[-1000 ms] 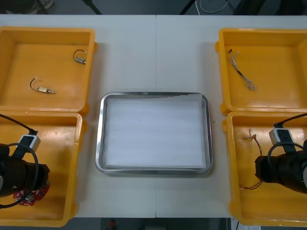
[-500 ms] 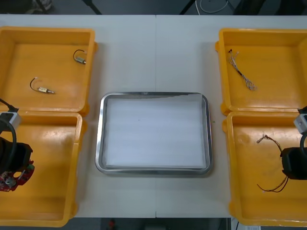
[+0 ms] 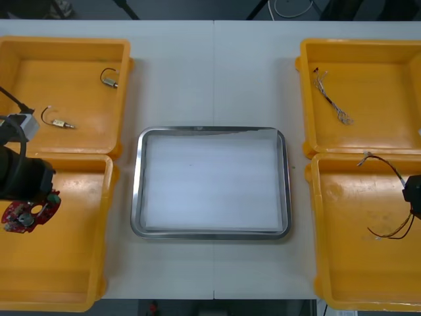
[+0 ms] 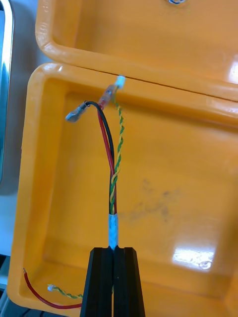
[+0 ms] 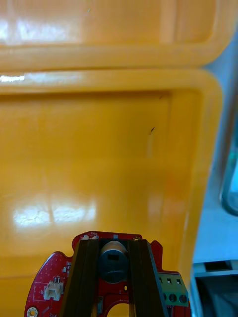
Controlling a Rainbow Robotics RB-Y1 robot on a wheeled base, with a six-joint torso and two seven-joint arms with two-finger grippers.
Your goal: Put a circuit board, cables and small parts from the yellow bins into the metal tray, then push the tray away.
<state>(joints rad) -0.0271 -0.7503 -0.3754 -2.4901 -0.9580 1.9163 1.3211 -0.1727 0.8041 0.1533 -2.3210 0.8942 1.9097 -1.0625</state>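
My left gripper [image 5: 113,243] is shut on a round red circuit board [image 5: 49,277], its fingers [image 5: 85,270] on either side of a round black part on the board. In the front view the board [image 3: 18,217] hangs under the left arm, above the near left yellow bin [image 3: 108,224]. My right gripper [image 4: 113,251] is shut on a red, black and yellow-green cable [image 4: 112,168] at its white sleeve. That cable [image 3: 385,166] loops over the near right bin [image 3: 314,224], and the right gripper [image 3: 414,195] is at the table's right edge. The metal tray [image 3: 135,197], white inside, lies between the bins.
The far left bin [image 3: 125,99] holds two small metal parts [image 3: 109,79] [image 3: 58,121]. A thin pale cable [image 3: 332,100] lies in the far right bin [image 3: 304,99]. Bare table lies beyond the tray.
The left gripper has risen from the near left bin with the circuit board. The right gripper has lifted the cable and drawn back to the right.
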